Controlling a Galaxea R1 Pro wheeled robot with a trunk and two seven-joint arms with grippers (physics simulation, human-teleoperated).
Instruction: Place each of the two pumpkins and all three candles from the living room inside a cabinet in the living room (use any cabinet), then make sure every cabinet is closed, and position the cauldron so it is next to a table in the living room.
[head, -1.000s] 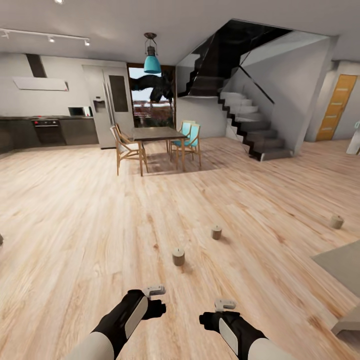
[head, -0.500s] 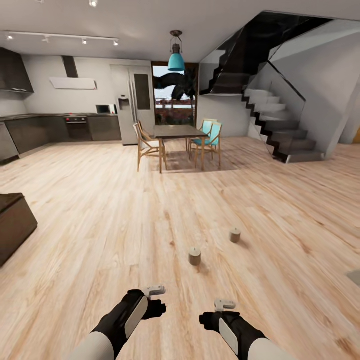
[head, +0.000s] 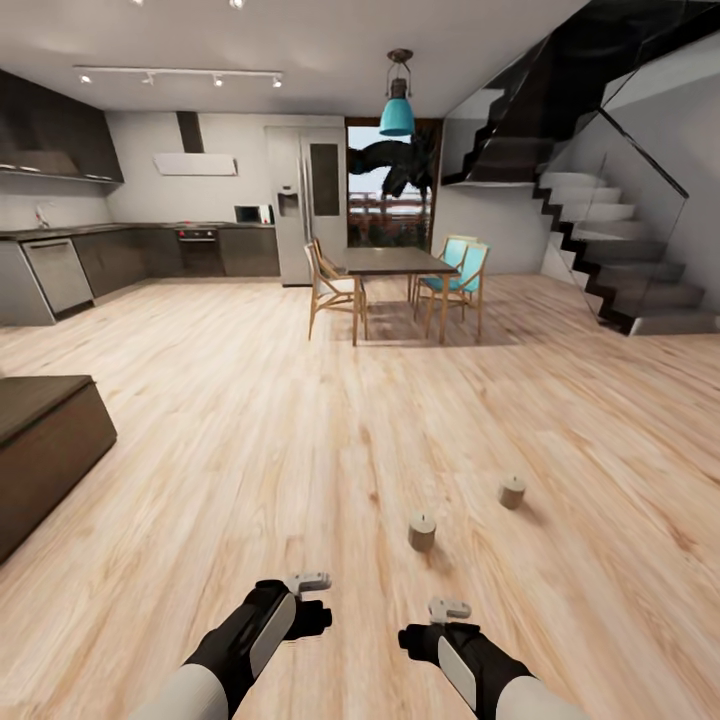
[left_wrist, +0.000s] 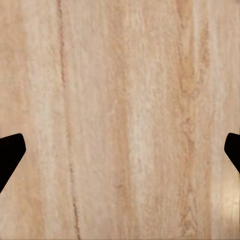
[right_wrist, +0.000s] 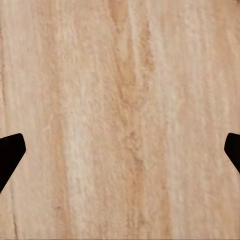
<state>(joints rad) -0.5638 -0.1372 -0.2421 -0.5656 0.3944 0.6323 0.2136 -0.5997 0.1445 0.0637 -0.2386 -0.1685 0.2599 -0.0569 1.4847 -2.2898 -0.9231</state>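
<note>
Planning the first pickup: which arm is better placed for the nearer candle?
Right, probably. The nearer candle stands on the floor ahead of the right pincer; the left pincer is farther off.

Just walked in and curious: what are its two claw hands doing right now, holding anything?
Left gripper: open, holding nothing, over bare floor.
Right gripper: open, holding nothing, also over floor.

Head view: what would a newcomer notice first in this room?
Two stubby beige candles, the nearer candle and the farther candle, stand on the bare wooden floor just ahead of the right gripper. Farther back stands a dining table under a teal lamp, with a dark staircase at right.
</note>
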